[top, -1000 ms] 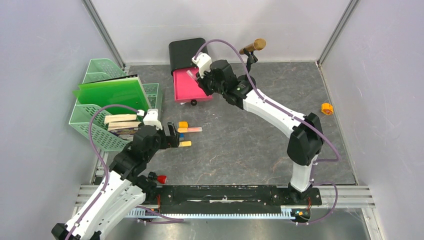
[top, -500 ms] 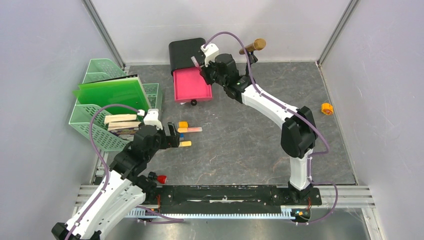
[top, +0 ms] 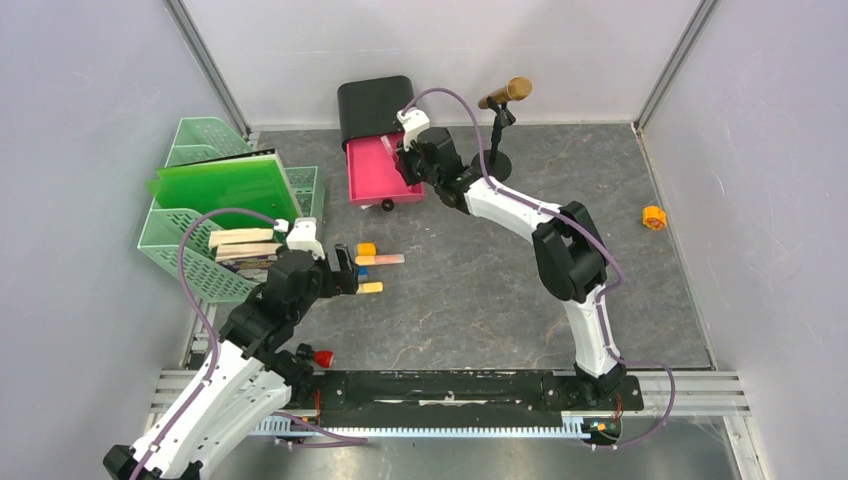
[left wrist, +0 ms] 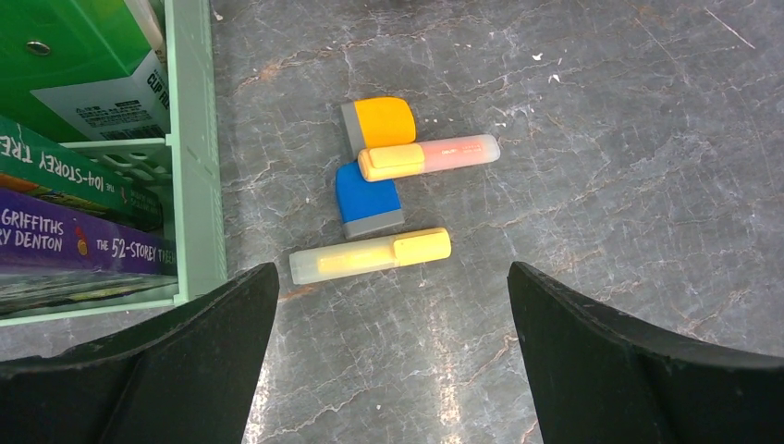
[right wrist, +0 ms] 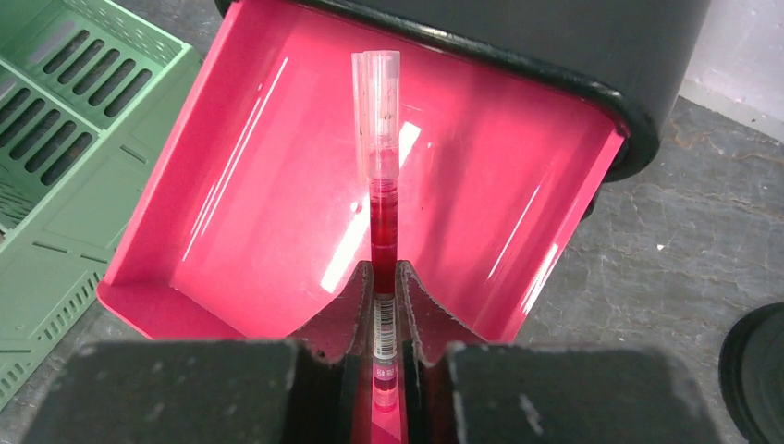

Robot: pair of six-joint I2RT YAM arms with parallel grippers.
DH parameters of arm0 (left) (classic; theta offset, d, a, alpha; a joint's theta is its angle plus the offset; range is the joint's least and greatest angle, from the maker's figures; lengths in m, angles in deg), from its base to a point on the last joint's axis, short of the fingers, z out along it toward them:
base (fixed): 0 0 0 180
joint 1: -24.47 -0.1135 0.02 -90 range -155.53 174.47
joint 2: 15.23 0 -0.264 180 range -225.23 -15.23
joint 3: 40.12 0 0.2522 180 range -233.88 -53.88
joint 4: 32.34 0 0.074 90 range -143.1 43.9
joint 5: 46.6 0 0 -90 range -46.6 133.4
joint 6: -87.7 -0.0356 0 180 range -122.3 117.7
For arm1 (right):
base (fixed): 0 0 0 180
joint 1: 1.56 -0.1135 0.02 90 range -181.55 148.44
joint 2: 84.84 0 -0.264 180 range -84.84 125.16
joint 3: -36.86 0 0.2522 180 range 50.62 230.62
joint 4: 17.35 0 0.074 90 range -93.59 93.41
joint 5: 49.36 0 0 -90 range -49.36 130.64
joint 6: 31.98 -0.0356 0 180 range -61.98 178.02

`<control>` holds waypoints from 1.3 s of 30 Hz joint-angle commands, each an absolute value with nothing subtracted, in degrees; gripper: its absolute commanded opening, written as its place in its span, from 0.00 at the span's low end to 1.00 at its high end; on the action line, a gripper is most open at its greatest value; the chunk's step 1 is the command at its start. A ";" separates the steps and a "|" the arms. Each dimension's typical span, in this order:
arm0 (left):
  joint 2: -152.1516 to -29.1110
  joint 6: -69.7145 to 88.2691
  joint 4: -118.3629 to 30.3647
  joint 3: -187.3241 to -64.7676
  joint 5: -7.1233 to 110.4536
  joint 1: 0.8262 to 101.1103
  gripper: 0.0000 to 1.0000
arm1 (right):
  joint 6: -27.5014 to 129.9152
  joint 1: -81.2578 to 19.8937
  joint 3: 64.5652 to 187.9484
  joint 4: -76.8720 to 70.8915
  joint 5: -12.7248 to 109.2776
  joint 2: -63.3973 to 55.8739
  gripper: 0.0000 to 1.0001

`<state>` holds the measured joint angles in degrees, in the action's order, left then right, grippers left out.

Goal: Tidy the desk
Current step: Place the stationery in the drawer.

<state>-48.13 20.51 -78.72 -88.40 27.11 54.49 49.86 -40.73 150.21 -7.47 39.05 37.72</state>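
Right wrist view: my right pincer (right wrist: 388, 277) is pinched on a red pen (right wrist: 382, 208) low on its barrel, at the barcode label. The pen's clear cap (right wrist: 376, 97) points away from me over the open pink drawer (right wrist: 259, 203). The drawer stands pulled out from a black box (right wrist: 555, 37); I cannot tell whether the pen touches the drawer floor.

In the left wrist view, my left pincer (left wrist: 389, 287) is spread wide and holds nothing. It hangs above a small cluster on the counter (left wrist: 601, 185): an orange eraser (left wrist: 384, 120) touches a pink highlighter (left wrist: 430, 155), a blue eraser (left wrist: 367, 194) sits just beneath them, and a yellow highlighter (left wrist: 370, 256) lies nearest my fingers. Just beside the cluster stands the mint-green tray (left wrist: 194, 139), with books (left wrist: 65, 231) stacked in its lower tier.

From the top external view, the counter, dark grey with pale veins, reaches from my arm bases to the back wall. The tray is at its left edge and the black box at the back. A small orange roll (top: 654, 217) sits alone near the right wall.
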 commanded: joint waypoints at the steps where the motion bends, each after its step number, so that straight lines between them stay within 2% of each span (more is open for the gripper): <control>1: -47.92 18.00 -76.74 -88.68 25.64 54.60 1.00 | 48.76 -40.13 149.15 -11.97 38.00 37.60 0.00; 3: -47.75 18.07 -76.86 -88.65 25.56 54.60 1.00 | 48.41 -40.05 148.73 -12.10 38.00 37.58 0.04; 7: -47.40 18.03 -76.95 -88.52 25.19 54.62 1.00 | 47.94 -39.94 147.77 -12.72 38.21 37.65 0.06; 12: -46.98 18.07 -76.95 -88.49 25.30 54.62 1.00 | 47.07 -39.80 147.81 -12.97 38.24 37.70 0.23; 19: -45.92 17.74 -76.47 -87.95 24.77 54.62 1.00 | 46.56 -39.52 148.30 -13.88 38.20 36.92 0.52; 27: -45.73 17.82 -76.43 -87.84 24.86 54.62 1.00 | 45.86 -39.08 147.90 -15.01 42.45 33.10 0.62; 33: -45.49 18.03 -76.51 -87.79 24.70 54.64 1.00 | 46.79 -38.91 142.79 -19.87 50.33 26.06 0.80; 39: -44.67 18.25 -76.69 -87.64 24.42 54.70 1.00 | 46.18 -38.67 135.97 -21.43 52.84 18.30 0.93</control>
<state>-45.53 20.51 -78.72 -87.96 25.58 54.51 46.32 -38.92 139.04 -17.02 49.32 25.15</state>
